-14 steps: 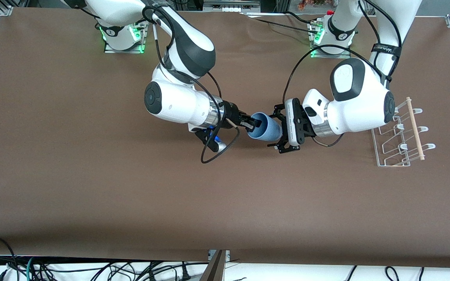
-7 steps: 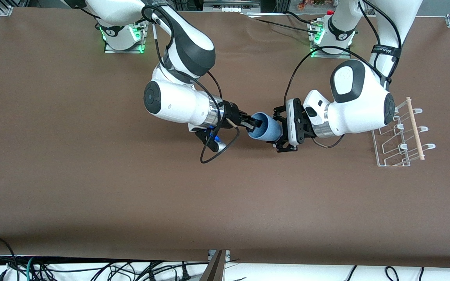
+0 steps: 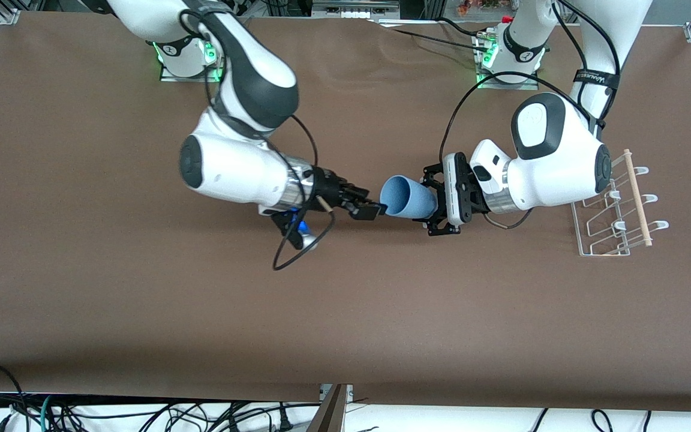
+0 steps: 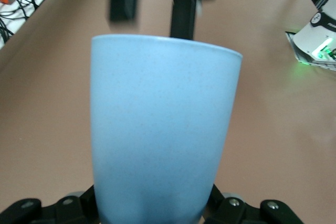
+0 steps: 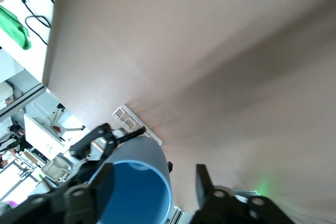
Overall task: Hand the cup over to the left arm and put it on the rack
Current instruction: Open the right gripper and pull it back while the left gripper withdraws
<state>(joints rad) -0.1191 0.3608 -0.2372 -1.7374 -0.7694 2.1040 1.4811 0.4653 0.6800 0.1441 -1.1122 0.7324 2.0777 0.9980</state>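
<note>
The light-blue cup lies on its side in the air above the table's middle, mouth toward the right arm. My left gripper is shut on the cup's base end, with a black finger on each side. In the left wrist view the cup fills the picture above my left gripper. My right gripper is open and empty, just clear of the cup's rim. The right wrist view shows my right gripper spread wide before the cup's mouth. The white wire rack stands at the left arm's end.
The rack's wooden dowel lies across its prongs beside the left arm's elbow. A black cable loop hangs under the right wrist. The rack also shows in the right wrist view. Bare brown table lies nearer the front camera.
My right gripper has let go of the cup's rim and pulled back toward the right arm's end. The cup stays in my left gripper, which has barely moved.
</note>
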